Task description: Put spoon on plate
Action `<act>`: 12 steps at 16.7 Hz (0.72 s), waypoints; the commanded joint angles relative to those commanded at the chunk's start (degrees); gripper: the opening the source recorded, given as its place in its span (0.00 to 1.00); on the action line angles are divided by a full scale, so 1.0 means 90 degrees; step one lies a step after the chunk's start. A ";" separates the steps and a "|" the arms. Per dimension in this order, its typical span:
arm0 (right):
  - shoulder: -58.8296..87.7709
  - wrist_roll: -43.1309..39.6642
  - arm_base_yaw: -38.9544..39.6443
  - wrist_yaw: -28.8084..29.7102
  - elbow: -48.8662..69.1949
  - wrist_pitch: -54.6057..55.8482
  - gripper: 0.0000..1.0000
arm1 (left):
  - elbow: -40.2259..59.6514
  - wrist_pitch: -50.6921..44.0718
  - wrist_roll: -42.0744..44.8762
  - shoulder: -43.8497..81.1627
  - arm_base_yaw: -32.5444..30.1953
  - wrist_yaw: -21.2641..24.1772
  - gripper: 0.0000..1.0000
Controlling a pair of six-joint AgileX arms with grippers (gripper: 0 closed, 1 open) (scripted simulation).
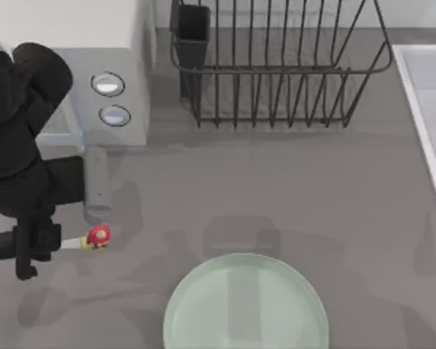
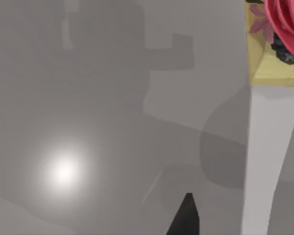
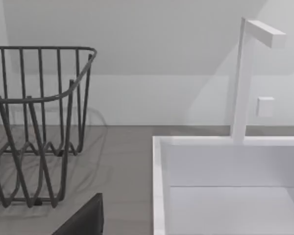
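1. Left gripper: at the table's left edge in the top view, directly over the spoon's handle. Whether its fingers are apart or clamped on the handle cannot be told.
2. Spoon: at the far left, well apart from the plate. Its red-and-yellow knob ornament pokes out just beside the gripper; the bowl is out of frame, past the top view's left edge. The left wrist view shows the white handle close up, running to the ornament.
3. Plate: pale mint-green, at the near middle edge, nothing on it; the spoon likely needs carrying rightward.
4. Dish rack: dark wire, at the back.
5. Right arm: parked, its wrist camera facing a white sink and faucet.
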 joint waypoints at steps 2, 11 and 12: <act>0.0000 0.0000 0.0000 0.0000 0.0000 0.0000 1.00 | 0.0369 0.0089 -0.0793 0.0495 -0.1213 0.0013 0.00; 0.0000 0.0000 0.0000 0.0000 0.0000 0.0000 1.00 | 0.1506 0.0637 -0.3558 0.1802 -0.4607 -0.0035 0.00; 0.0000 0.0000 0.0000 0.0000 0.0000 0.0000 1.00 | 0.1522 0.0654 -0.3606 0.1819 -0.4657 -0.0039 0.00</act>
